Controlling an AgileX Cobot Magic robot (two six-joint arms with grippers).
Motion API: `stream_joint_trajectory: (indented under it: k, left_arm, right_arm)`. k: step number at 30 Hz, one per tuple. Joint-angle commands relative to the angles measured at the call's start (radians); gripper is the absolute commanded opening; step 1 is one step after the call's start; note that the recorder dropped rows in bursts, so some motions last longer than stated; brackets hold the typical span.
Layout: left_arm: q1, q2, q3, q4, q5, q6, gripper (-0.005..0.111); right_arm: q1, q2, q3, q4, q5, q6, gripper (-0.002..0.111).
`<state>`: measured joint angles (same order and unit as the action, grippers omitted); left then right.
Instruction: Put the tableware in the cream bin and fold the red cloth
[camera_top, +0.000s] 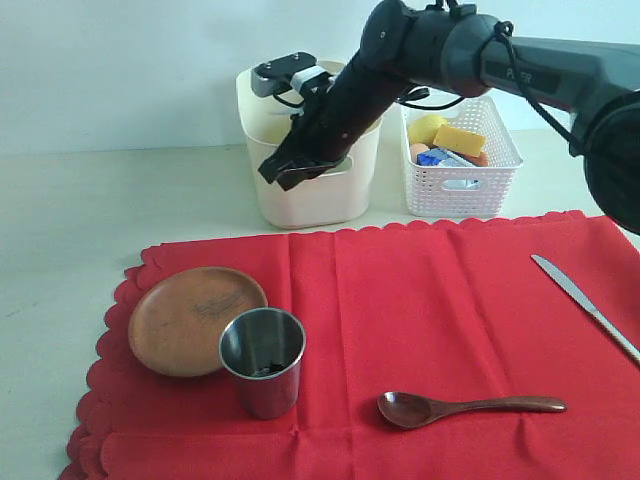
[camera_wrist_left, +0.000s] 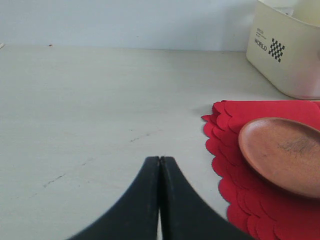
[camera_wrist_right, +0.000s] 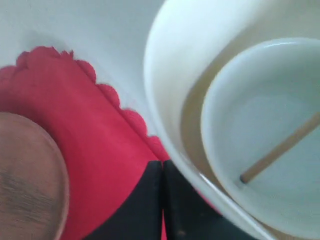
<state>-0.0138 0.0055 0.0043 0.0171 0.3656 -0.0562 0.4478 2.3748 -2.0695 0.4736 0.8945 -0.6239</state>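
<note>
The red cloth (camera_top: 400, 330) lies spread flat on the table. On it rest a brown round plate (camera_top: 190, 318), a steel cup (camera_top: 262, 360) touching the plate, a dark wooden spoon (camera_top: 470, 407) and a metal knife (camera_top: 585, 305). The cream bin (camera_top: 310, 195) stands behind the cloth. Inside it sits the bowl (camera_wrist_right: 265, 130) with a chopstick (camera_wrist_right: 280, 147) lying in it. My right gripper (camera_top: 285, 172) hangs shut and empty in front of the bin's near wall, above the cloth's back edge. My left gripper (camera_wrist_left: 160, 160) is shut and empty over bare table, beside the plate (camera_wrist_left: 282, 152).
A white lattice basket (camera_top: 460, 165) with food items stands to the right of the cream bin. The right arm (camera_top: 470, 55) stretches across from the upper right. Pale bare table (camera_top: 80, 220) lies to the left of the cloth.
</note>
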Motion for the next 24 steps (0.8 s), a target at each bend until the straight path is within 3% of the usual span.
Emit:
stream_joint_trajectory:
  k: [1,8,15,24]
  left_arm:
    - [-0.007,-0.006,-0.004,-0.002,-0.014,-0.003,0.0]
    - [-0.007,-0.006,-0.004,-0.002,-0.014,-0.003,0.0]
    - [-0.007,-0.006,-0.004,-0.002,-0.014,-0.003,0.0]
    - [-0.007,-0.006,-0.004,-0.002,-0.014,-0.003,0.0]
  right_arm:
    - [0.006,-0.002,-0.006,0.161,0.003,-0.039,0.0]
    - [0.006,-0.118,-0.016,0.167,0.146,-0.039,0.0]
    - [-0.018,-0.297,-0.01,-0.13,0.269,0.206,0.0]
    - [-0.191,-0.579,0.332,-0.181,0.241,0.271,0.0]
